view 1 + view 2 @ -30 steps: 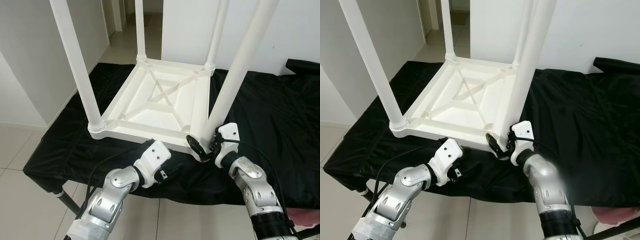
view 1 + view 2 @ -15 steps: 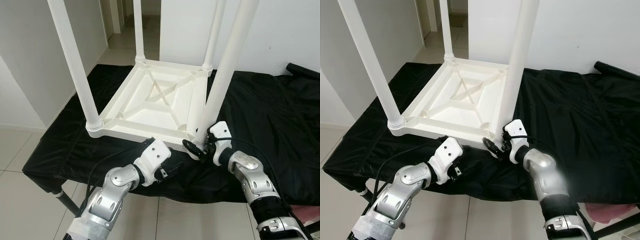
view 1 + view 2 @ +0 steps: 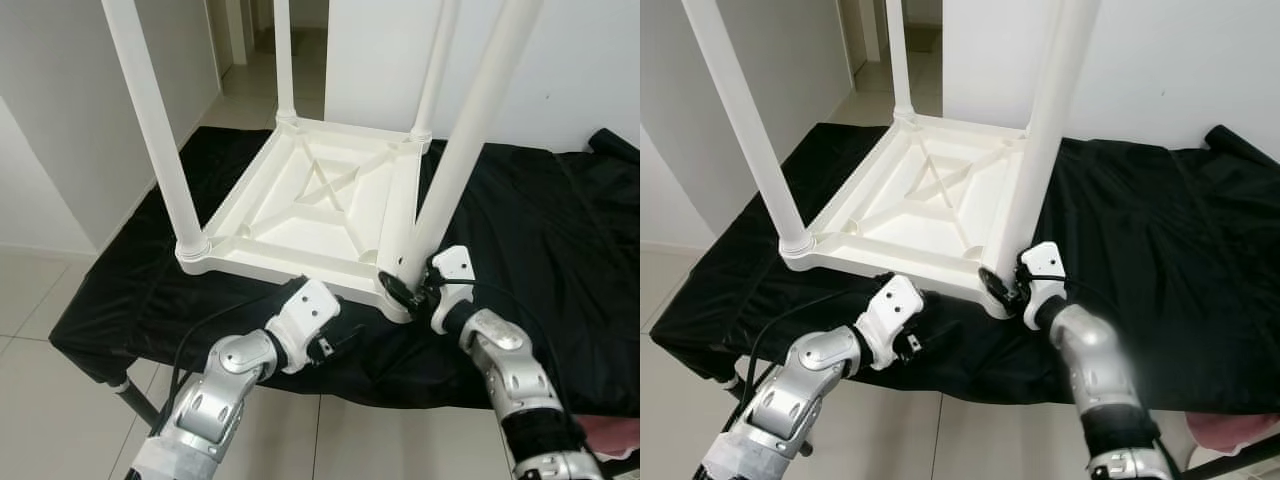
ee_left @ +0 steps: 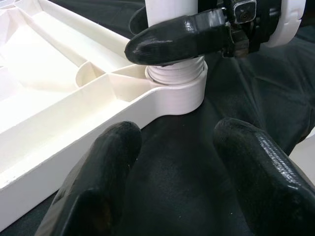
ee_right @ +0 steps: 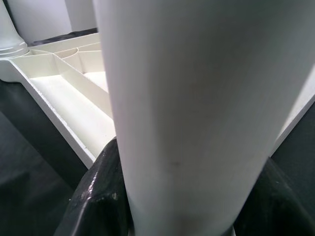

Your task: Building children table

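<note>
Near leg re-tilted, base apparently between right fingers.

black cloth draped over a low stand, pale tiled floor, white walls

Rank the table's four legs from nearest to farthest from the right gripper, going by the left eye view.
1. Near right leg: clamped at its base by the right gripper, at the table's front right corner.
2. Near left leg: front left corner, across the front edge.
3. Far right leg: back right corner.
4. Far left leg: back left corner, diagonally opposite.
</note>
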Controlling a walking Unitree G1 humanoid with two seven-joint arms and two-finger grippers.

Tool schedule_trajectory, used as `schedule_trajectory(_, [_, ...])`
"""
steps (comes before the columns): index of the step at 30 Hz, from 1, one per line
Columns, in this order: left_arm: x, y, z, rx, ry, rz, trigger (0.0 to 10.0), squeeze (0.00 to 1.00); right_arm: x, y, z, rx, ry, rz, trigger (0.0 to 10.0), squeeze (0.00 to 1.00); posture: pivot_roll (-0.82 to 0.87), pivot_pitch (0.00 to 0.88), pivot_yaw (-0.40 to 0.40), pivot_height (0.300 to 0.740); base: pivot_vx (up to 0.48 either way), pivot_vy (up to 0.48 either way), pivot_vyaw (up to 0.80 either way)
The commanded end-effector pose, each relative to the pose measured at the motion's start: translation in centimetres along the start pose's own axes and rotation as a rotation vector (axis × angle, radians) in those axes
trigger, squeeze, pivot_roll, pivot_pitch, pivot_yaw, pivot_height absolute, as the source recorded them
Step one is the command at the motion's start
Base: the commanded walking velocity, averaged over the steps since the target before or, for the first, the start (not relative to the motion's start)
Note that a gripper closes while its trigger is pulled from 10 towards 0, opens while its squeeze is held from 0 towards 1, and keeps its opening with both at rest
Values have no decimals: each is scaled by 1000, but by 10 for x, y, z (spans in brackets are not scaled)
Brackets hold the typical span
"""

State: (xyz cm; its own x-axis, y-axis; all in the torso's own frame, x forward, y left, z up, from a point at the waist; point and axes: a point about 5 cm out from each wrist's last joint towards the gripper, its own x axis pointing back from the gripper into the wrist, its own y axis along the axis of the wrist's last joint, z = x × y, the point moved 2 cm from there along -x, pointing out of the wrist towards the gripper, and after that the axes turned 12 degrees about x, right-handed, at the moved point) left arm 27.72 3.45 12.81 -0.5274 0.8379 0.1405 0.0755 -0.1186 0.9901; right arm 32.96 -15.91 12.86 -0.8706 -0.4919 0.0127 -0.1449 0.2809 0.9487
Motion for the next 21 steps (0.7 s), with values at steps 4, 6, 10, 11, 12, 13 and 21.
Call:
schedule_trajectory(4, [-1,-1,3,6,34,2,10000,0,4,-8,-1,-57,-170,58,10000,0,-14,13,46,740,0,0,0])
schedule_trajectory(6, [-1,-1,4,6,32,2,10000,0,5,-8,-2,-59,-218,71,10000,0,-14,13,46,740,0,0,0])
schedule_trajectory(10, [-1,-1,4,6,29,3,10000,0,9,-7,-1,-97,-310,73,10000,0,-18,13,47,740,0,0,0])
schedule_trajectory(11, [-2,-1,3,6,27,3,10000,0,11,-6,0,-122,-362,82,10000,0,-21,15,48,740,0,0,0])
schedule_trajectory(12, [-2,-1,3,6,27,3,10000,0,11,-6,0,-122,-362,82,10000,0,-21,15,48,740,0,0,0])
schedule_trajectory(13, [-2,-1,3,6,25,3,10000,0,13,-6,1,-139,-413,95,10000,0,-24,14,49,740,0,0,0])
schedule_trajectory(21, [-3,-1,3,6,24,1,10000,0,17,-5,20,-216,-602,154,10000,0,-26,14,46,740,0,0,0])
